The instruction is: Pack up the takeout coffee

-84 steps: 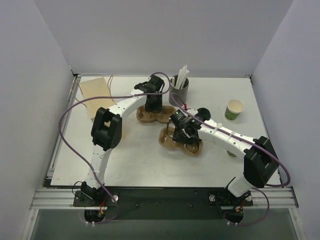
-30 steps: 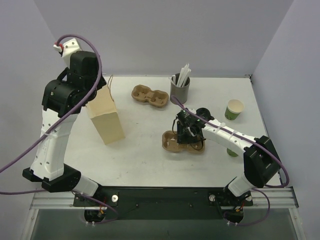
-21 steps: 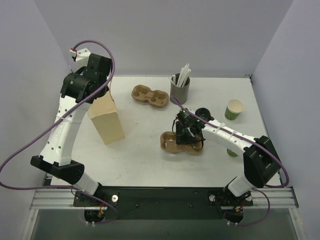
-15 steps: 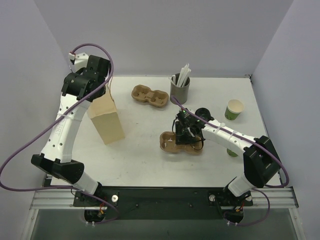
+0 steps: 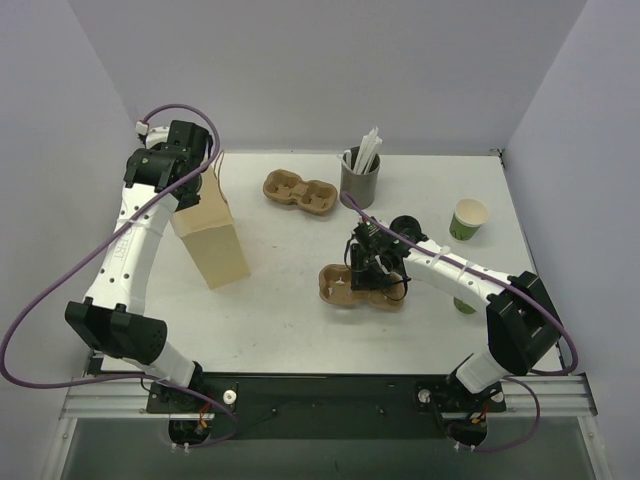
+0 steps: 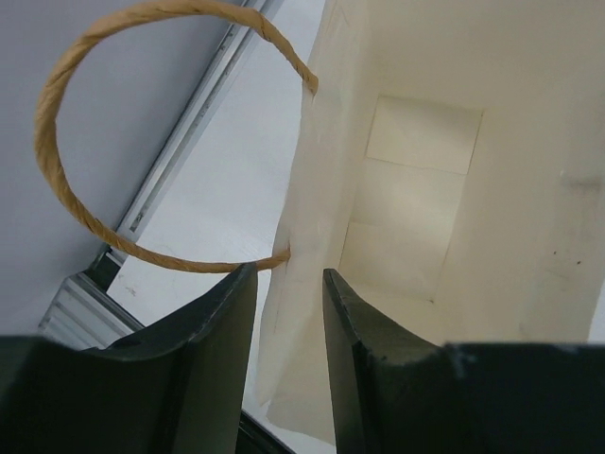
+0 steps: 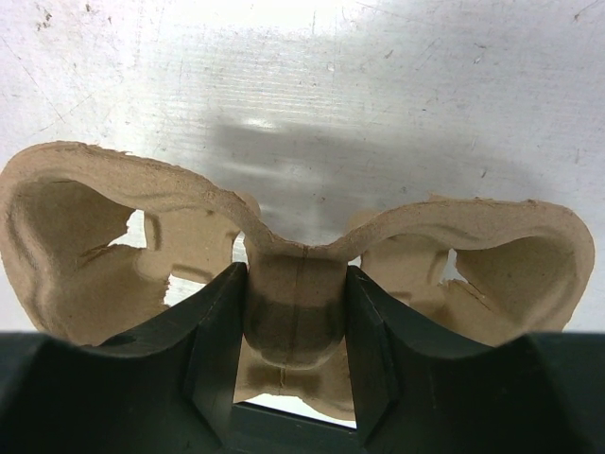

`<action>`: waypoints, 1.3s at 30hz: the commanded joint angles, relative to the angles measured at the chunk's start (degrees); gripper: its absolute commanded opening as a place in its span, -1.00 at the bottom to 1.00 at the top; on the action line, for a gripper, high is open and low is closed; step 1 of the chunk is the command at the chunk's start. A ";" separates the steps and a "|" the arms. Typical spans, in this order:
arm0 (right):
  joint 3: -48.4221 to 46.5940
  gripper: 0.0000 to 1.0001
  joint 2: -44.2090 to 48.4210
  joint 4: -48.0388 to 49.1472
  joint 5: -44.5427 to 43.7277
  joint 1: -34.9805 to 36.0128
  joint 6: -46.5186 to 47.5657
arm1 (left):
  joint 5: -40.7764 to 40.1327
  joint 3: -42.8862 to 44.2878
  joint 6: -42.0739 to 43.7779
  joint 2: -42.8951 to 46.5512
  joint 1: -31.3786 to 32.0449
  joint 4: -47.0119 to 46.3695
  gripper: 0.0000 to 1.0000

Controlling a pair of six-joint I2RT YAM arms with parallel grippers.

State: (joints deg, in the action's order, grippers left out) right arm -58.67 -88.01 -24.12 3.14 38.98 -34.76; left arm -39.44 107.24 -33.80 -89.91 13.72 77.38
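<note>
The green paper cup (image 5: 469, 218) stands open-topped near the counter's (image 5: 280, 310) right edge, toward the far right corner. Mid-counter, the right pincer (image 7: 295, 284) is clamped on the middle ridge of a pulp cup carrier (image 7: 85, 236). Near the far left corner, the left pincer (image 6: 286, 274) has its fingers apart astride an upright paper bag's (image 6: 416, 189) wall.

No text, label, brand or number can be read on the paper bag (image 5: 212, 245), pulp carriers (image 5: 300, 193) or green cup (image 5: 469, 219).
</note>
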 commanded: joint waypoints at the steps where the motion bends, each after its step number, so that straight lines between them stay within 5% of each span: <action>1: 0.14 -0.24 1.35 -0.40 0.03 -0.13 0.31 | 1.20 -0.63 2.16 -0.27 -2.02 -2.15 -0.11; 22: -1.18 -0.24 -0.06 -0.40 0.11 -0.40 0.22 | 3.06 5.52 8.93 -2.11 -3.78 -6.81 -0.07; 39: -0.56 -0.24 0.47 -0.49 0.03 -0.75 0.57 | 3.84 1.13 11.74 -5.10 -7.30 -10.76 -0.15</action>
State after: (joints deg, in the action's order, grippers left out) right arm -58.67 -88.01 -23.79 3.33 38.63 -34.59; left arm -36.32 109.27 -23.64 -95.50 7.31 70.67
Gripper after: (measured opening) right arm 0.387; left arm 0.433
